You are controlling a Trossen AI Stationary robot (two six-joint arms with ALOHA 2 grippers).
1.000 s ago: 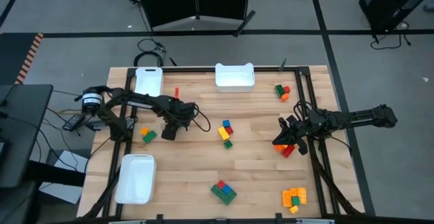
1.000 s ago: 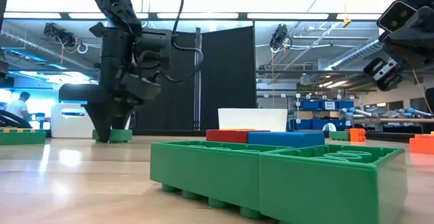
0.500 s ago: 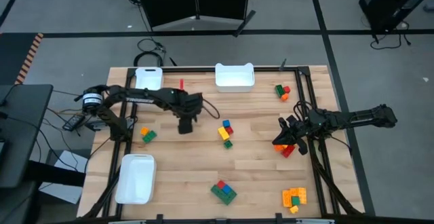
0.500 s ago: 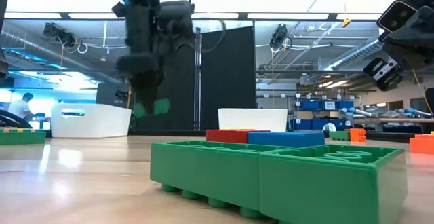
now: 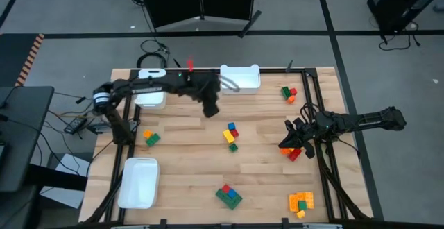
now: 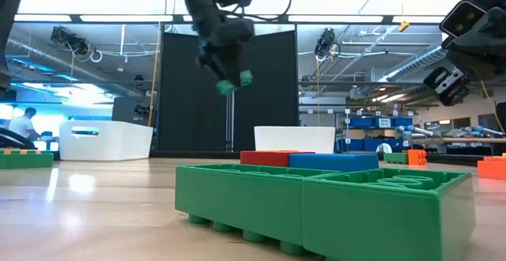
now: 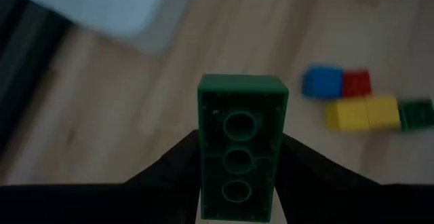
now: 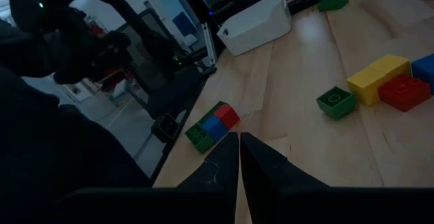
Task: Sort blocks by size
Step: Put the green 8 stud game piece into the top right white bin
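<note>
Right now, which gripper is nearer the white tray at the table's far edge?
Left. The left gripper, holding a green block, hangs just beside the tray; the right gripper waits far off near the table's right edge.

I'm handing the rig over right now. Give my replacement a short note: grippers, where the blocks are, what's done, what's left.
Left gripper: shut on a green block, raised near the far middle tray.
Right gripper: shut, empty, at the right edge by a red-orange cluster.
Blocks: clusters lie mid-table, near front, front right, far right, left.
Done: one block picked up.
Left: drop it, sort the rest.
</note>
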